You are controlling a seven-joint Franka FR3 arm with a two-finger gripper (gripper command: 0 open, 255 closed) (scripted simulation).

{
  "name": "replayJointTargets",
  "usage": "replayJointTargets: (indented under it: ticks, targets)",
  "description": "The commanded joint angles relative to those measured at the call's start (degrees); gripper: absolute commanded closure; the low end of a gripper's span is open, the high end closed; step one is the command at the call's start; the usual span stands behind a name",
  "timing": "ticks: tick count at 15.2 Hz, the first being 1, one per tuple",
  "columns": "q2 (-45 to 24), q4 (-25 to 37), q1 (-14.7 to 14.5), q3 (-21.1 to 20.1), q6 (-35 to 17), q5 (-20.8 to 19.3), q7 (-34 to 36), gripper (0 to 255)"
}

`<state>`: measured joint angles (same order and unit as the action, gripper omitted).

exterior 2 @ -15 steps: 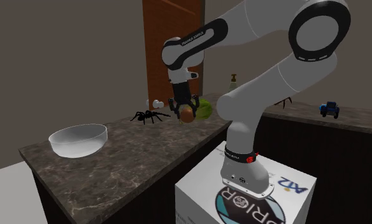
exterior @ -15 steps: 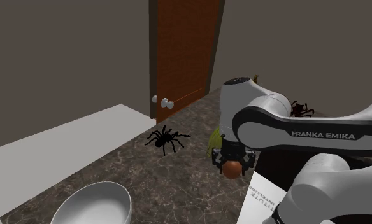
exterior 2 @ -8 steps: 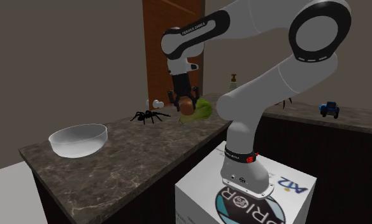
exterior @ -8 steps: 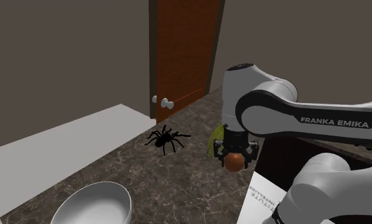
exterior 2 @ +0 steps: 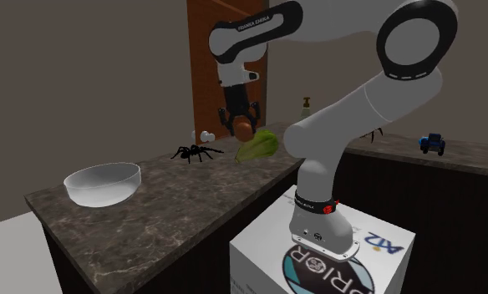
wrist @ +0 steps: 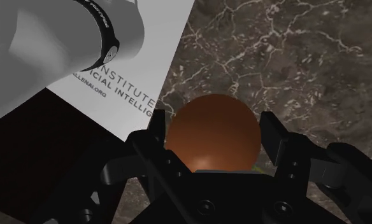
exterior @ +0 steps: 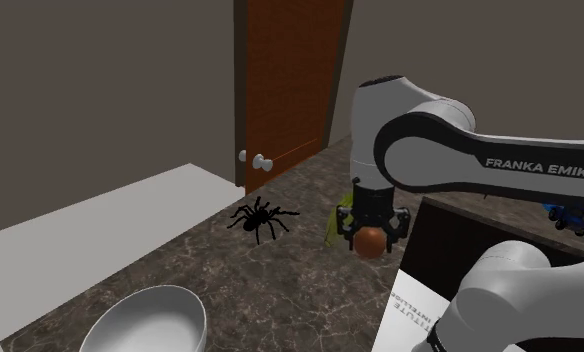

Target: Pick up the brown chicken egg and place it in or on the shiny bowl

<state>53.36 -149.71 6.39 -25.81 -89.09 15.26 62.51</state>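
The bowl (exterior: 183, 298) (exterior 2: 109, 168) sits on the counter (exterior: 280, 272) (exterior 2: 192, 194) at the shoulder view's near left, with only its own pale wall showing inside. Well apart from it, the gripper (exterior: 371, 240) (exterior 2: 244, 129) (wrist: 213, 137) hangs above the counter, right of a spider (exterior: 261, 218) (exterior 2: 192, 152). Its fingers are narrowed onto the egg (exterior: 371, 242) (exterior 2: 246, 128) (wrist: 211, 140), which they clasp in the air. A green leaf (exterior 2: 257, 149) lies near.

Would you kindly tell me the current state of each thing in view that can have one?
Black two-finger gripper: shut on the egg, above the counter.
Smooth brown egg: clasped between the fingers, off the surface.
Shiny rounded bowl: upright on the dark marbled counter, empty.
Brown door: ajar.
Black toy spider: standing on the counter.
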Motion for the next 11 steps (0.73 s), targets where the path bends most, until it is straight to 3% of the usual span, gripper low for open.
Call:
replayJointTargets:
  ticks: [1,6,11]
  targets:
    - [-2.6,2.4,0.2,-2.1,-0.5,1.2,1.9,255]
    - [-11.3,9.8,1.6,-9.4,-3.1,4.0,8.2,255]
    - [-20.9,18.5,4.4,-17.3,-5.4,4.3,15.1,255]
